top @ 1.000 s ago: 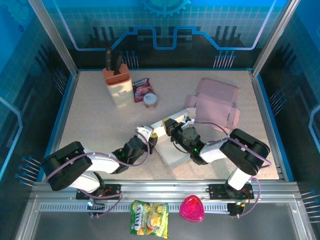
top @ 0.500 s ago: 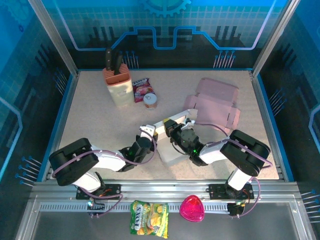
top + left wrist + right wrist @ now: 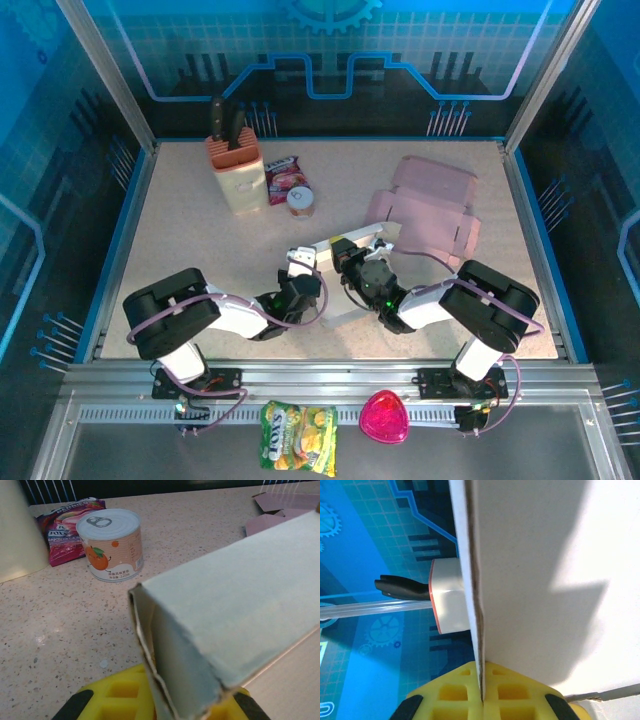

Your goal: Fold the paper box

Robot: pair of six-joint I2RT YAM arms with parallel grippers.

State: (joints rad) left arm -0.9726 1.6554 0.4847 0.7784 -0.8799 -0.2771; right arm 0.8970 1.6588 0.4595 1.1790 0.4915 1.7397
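Observation:
A white paper box [image 3: 345, 308] sits at the table's middle, partly folded, between both arms. My left gripper [image 3: 303, 272] is at its left end. In the left wrist view the box [image 3: 240, 600] runs off to the right, and its end flaps sit pinched between the yellow fingers [image 3: 115, 700] of the left gripper [image 3: 185, 700]. My right gripper [image 3: 346, 262] holds the box's far upper edge. Seen from the right wrist, a thin wall of the box [image 3: 545, 555] is clamped edge-on in the right gripper [image 3: 482, 692]. A second, pink paper box [image 3: 430, 205] lies flat at the back right.
A cream knife block [image 3: 235, 170] stands at the back left, with a red snack packet [image 3: 283, 178] and a small tin can [image 3: 300, 202] beside it. The can [image 3: 111, 545] is close ahead of the left wrist. A crisps bag [image 3: 298, 437] and a pink heart-shaped thing [image 3: 384, 418] lie off the table's near edge.
The left gripper has turned a little at the box's left end and its jaws have closed on the flaps there. The right gripper has kept its hold.

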